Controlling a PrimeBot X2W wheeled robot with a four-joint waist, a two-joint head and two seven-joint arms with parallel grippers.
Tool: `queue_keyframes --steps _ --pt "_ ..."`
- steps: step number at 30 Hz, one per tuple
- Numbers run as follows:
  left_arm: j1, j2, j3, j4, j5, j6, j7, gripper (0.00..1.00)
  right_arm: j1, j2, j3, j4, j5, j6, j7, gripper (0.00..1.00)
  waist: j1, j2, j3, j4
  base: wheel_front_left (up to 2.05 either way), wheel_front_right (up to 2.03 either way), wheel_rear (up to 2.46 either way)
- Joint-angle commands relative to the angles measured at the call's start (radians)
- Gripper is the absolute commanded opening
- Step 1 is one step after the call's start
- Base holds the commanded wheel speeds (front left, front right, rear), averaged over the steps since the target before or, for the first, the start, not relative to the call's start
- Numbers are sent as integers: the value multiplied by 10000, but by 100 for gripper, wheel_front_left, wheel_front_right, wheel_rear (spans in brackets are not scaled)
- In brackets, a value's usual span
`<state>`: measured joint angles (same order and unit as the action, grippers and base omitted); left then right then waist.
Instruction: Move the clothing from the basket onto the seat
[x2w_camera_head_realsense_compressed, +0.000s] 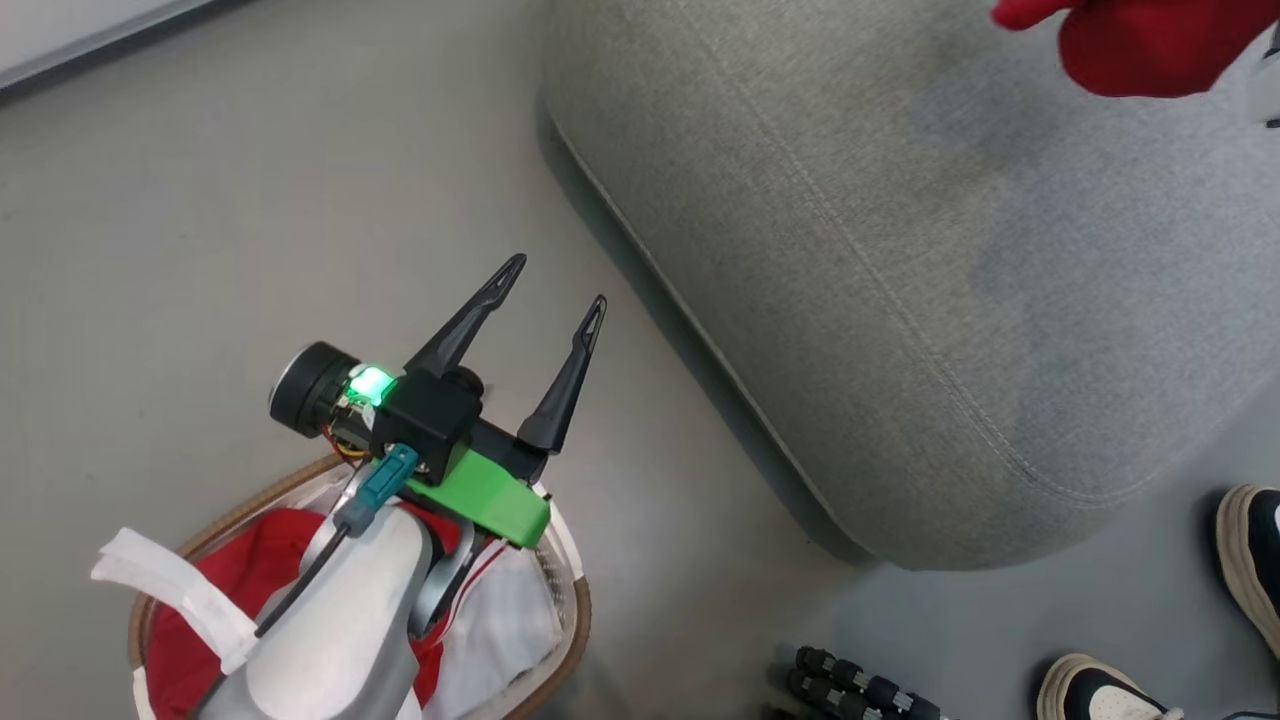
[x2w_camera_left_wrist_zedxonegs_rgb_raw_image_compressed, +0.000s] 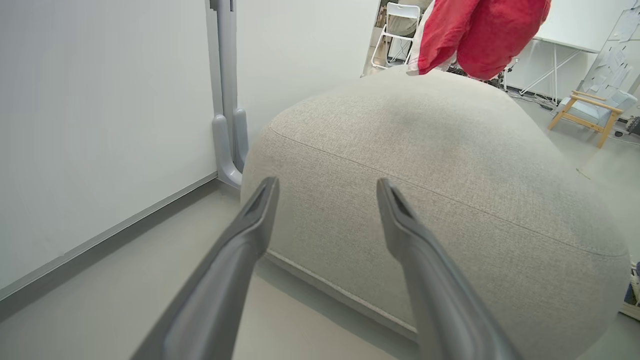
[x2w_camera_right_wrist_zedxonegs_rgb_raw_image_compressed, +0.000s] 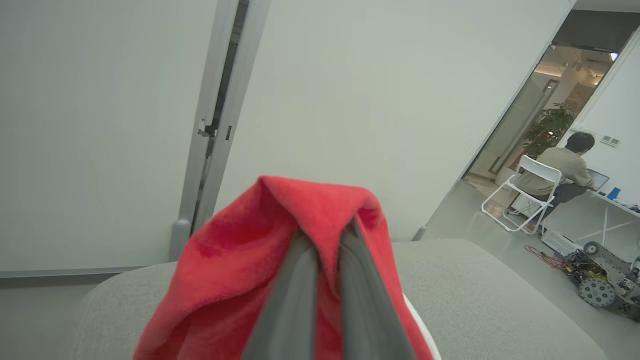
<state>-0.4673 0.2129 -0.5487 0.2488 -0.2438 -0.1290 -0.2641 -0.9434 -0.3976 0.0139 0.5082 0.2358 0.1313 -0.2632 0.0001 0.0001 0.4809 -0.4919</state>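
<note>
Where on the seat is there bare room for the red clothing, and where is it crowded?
The seat's top is bare from its edge seam to the clothing in the right tool. The floor between seat and basket is free. Crowded: the basket under the left tool, and floor by the shoes.

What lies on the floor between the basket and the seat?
Bare grey floor lies between the basket and the seat; nothing rests on that stretch. The head view shows this.
</note>
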Motion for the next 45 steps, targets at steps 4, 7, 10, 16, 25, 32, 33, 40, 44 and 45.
queue_keyframes --steps 4,7,10,16,25,32,33,40,44,45 --pt "-554 178 -31 -52 101 -28 -5 100 -652 -411 -452 920 -368 -12 -24 0 -1 -1 1458 1142 0 0 0" --pt "-720 201 -34 -71 150 -28 -5 100 -853 -408 -957 1288 -565 -12 -23 0 -1 -1 1805 1410 0 0 0" --pt "-774 200 82 -35 192 -28 -5 100 -769 -178 -1227 1376 -717 -12 -23 0 -1 -1 1987 1582 0 0 0" --pt "-649 127 295 86 181 -28 -5 100 -37 678 -1932 2175 -1089 -12 -21 100 -1 -1 1903 1701 0 0 0" --pt "-179 -303 1013 205 298 -28 -5 100 1932 1112 -2500 2001 -1335 -12 -23 100 -1 -1 880 1841 0 0 0" --pt "589 -691 2202 138 682 9 -5 100 3411 1520 -2142 795 -708 -12 -21 100 -1 -1 -198 2086 0 0 0" --pt "687 -713 2373 97 780 23 -5 100 3539 1529 -2036 605 -605 -12 -23 100 -1 -1 -322 2138 0 0 0" --pt "1518 -1076 3732 3 1026 70 -5 100 4333 1869 -767 -614 216 -10 -23 100 -1 -1 -1310 2714 0 0 0" --pt "1929 -1283 4525 64 952 61 -5 100 4698 2130 -88 -1119 558 -10 -21 100 -1 -1 -1753 3129 0 0 0" --pt "2023 -1321 4717 63 927 61 -5 100 4766 2156 54 -1203 628 -12 -23 100 -1 -1 -1840 3215 0 0 0"
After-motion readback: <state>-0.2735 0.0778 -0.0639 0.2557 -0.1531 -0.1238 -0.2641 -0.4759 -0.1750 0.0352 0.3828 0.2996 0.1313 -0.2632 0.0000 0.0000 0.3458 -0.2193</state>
